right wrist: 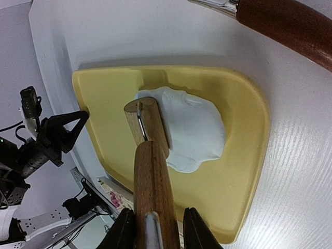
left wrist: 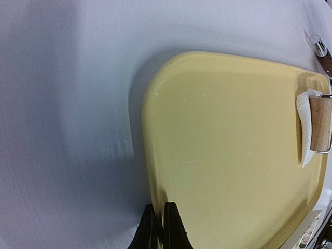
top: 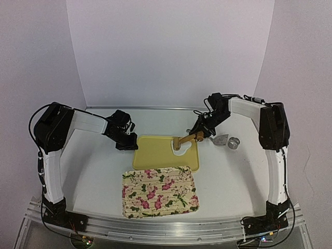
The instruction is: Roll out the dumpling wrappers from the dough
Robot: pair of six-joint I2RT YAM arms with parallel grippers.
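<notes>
Rolling step is in hand. The right gripper has its fingers clamped on the handle of the wooden hand roller, and the roller's barrel sits on the white, irregular sheet of dough. The dough lies at the far-right corner of the pale yellow plastic board, which sits mid-bench, a little right of centre.

The left gripper is at the board's left edge with its fingers pressed together. It seems to be pinning the board down, though the view is too tight to say whether the fingers pinch the rim.

No round wrappers show anywhere. The round metal ring cutter stands untouched on the bench toward the right edge, well apart from the dough, with a brown-handled metal tool just beside it. The floral rectangular tray lies near the bench's front edge.

Judgement: the sheet looks uneven and still thick in places. The next move calls for steady downward pressure and strokes across the dough, with the board held from sliding; cutting comes afterwards.
</notes>
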